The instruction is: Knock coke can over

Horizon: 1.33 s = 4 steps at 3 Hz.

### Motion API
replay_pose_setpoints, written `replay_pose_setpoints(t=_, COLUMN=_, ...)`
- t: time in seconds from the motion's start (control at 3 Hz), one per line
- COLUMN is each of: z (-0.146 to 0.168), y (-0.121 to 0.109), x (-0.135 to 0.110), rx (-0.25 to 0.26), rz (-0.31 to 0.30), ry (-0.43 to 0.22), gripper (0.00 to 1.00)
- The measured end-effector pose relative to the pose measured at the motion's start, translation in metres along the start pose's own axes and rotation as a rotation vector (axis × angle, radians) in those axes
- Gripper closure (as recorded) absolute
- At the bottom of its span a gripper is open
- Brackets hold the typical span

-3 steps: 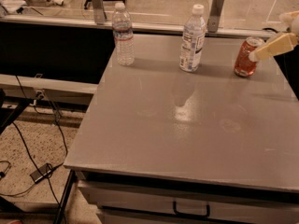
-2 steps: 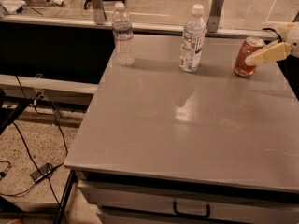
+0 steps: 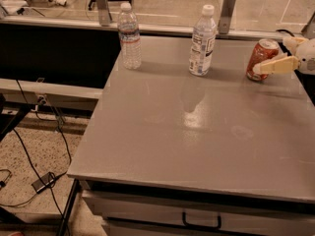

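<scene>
Camera view: single grey tabletop [image 3: 197, 146] seen from the front, with a drawer handle [image 3: 202, 222] below its near edge.
Coke can [image 3: 259, 58]: stands at the far right of the tabletop, close to the back edge, silver top up; it seems to lean a little, though that may only be the angle of view.
Hand [image 3: 275, 58]: comes in from the right edge at can height, right beside the can. Its two pale fingers look apart; the nearer finger [image 3: 276, 65] shows in front of the can's lower right side, not yet gripping it, and the other shows as a short stub higher up, behind and to the right of the can.
Water bottles: one clear bottle [image 3: 129, 36] at the far left of the tabletop, another [image 3: 202, 41] near the middle of the back edge; both are upright and well apart from the can.
Handling: a thin metal can is probably light and stiff, with a smooth, slippery wall. On this glossy tabletop it may slide instead of tipping if it is pushed low down.
Where to press: the hand is starting to close on the can. A sideways push high on the wall, near the silver rim, should topple it most readily.
Risk: once down, the can may roll toward the tabletop's back or right edge.
</scene>
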State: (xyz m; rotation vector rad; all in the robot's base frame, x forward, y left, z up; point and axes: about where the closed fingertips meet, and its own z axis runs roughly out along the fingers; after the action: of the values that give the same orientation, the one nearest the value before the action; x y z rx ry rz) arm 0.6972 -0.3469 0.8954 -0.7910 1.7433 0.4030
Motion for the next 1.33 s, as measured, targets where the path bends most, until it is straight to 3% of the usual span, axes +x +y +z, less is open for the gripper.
replay_pose_setpoints(t=0.67, z=0.013, y=0.005, x=0.008, rx=-0.015, rz=0.060, ry=-0.179, gripper=0.38)
replay_pose_setpoints(t=1.33, z=0.016, y=0.007, x=-0.001, rx=-0.035, rz=0.061, ry=-0.273, gripper=0.85)
